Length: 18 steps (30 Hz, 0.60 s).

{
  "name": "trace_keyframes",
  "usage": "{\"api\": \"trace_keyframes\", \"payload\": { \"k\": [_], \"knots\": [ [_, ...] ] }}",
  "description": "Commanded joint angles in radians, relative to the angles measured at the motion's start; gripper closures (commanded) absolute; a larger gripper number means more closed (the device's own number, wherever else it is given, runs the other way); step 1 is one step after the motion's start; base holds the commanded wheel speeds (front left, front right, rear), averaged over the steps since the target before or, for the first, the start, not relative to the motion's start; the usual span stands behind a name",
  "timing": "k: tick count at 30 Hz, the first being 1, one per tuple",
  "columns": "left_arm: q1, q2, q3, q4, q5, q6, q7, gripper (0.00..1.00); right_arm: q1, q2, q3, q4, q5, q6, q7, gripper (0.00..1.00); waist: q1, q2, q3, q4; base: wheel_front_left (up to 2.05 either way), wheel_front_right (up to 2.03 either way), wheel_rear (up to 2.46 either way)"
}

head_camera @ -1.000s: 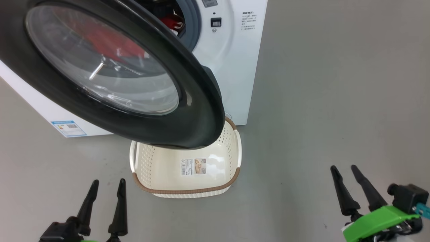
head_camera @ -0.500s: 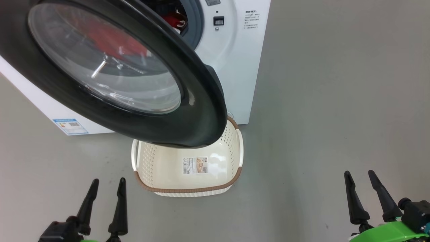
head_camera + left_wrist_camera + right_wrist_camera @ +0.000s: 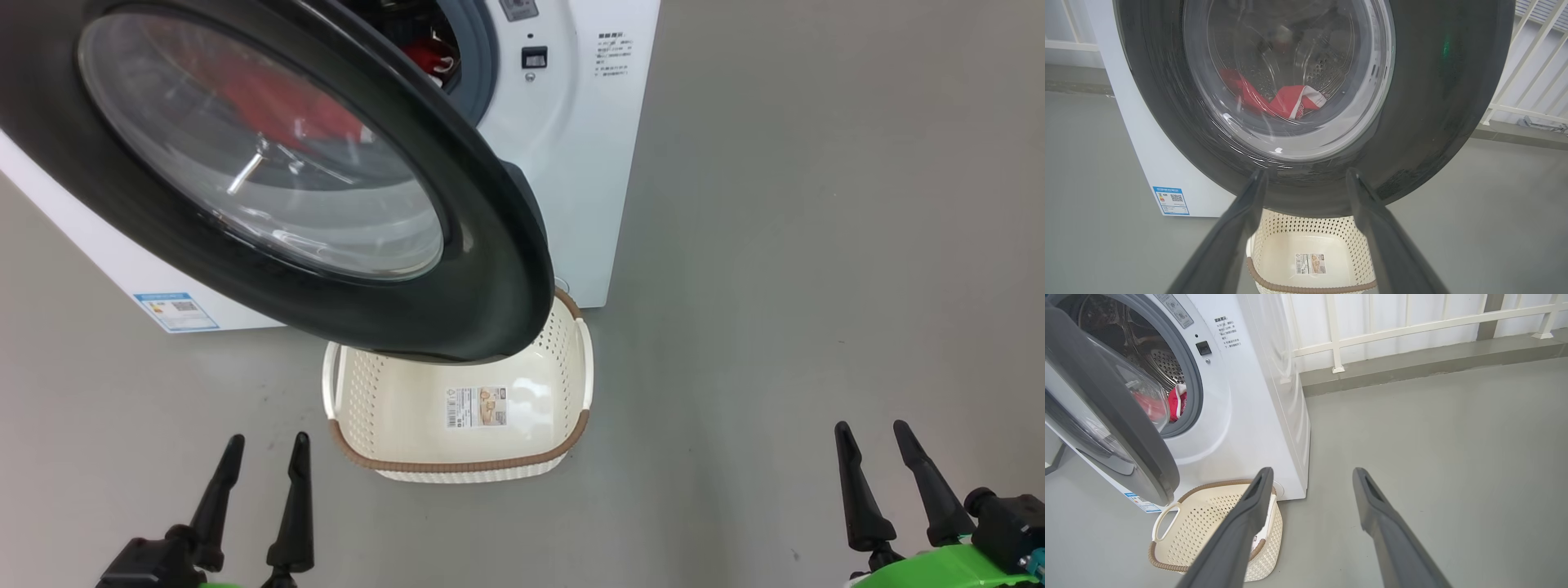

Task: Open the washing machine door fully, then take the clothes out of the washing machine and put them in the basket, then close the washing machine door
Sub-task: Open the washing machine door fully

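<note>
The washing machine door point(image 3: 482, 269) stands partly open, its black rim and glass bowl hanging over the basket point(image 3: 384, 408). Red clothes point(image 3: 1286, 102) with white trim lie in the steel drum, seen through the glass and past the door's edge point(image 3: 1176, 403). The white washing machine point(image 3: 571, 163) stands behind the door. The cream basket point(image 3: 1204, 522) sits empty on the floor against the washer's front. My left gripper point(image 3: 265, 443) is open at the lower left, short of the door, holding nothing. My right gripper point(image 3: 870, 429) is open at the lower right, over bare floor.
Grey floor point(image 3: 816, 245) stretches to the right of the washer. A white railing point(image 3: 1412, 322) on a low kerb runs behind it. A blue label sticker point(image 3: 175, 310) marks the washer's lower front.
My right gripper has drawn down and to the right, towards the picture's lower corner. The whole head picture has shifted slightly, so the camera has moved. The left gripper holds its place.
</note>
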Motion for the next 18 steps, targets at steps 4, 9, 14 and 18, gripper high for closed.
{"api": "trace_keyframes", "payload": {
  "k": [4, 9, 14, 18],
  "knots": [
    [-0.009, 0.011, 0.022, -0.023, 0.009, -0.006, -0.009, 0.00, -0.015, -0.007, 0.044, -0.032, 0.051, 0.005, -0.009, 0.71, 0.0000, 0.0000, -0.003, 0.007, 0.00, 0.00, 0.00],
    [-0.008, 0.011, 0.013, -0.024, 0.005, -0.006, -0.009, 0.00, -0.071, -0.017, 0.126, -0.050, 0.194, 0.005, -0.009, 1.00, 0.0000, 0.0000, 0.000, 0.014, 0.00, 0.00, 0.00],
    [-0.012, 0.011, -0.003, -0.023, -0.002, -0.006, -0.009, 0.00, -0.176, -0.054, 0.202, -0.079, 0.355, 0.005, -0.009, 1.00, 0.0000, 0.0000, 0.008, 0.029, 0.00, 0.00, 0.00],
    [-0.016, 0.011, -0.015, -0.023, -0.006, -0.006, -0.009, 0.00, -0.252, -0.081, 0.236, -0.103, 0.449, 0.005, -0.009, 1.00, 0.0000, 0.0000, 0.016, 0.044, 0.00, 0.00, 0.00]
  ]
}}
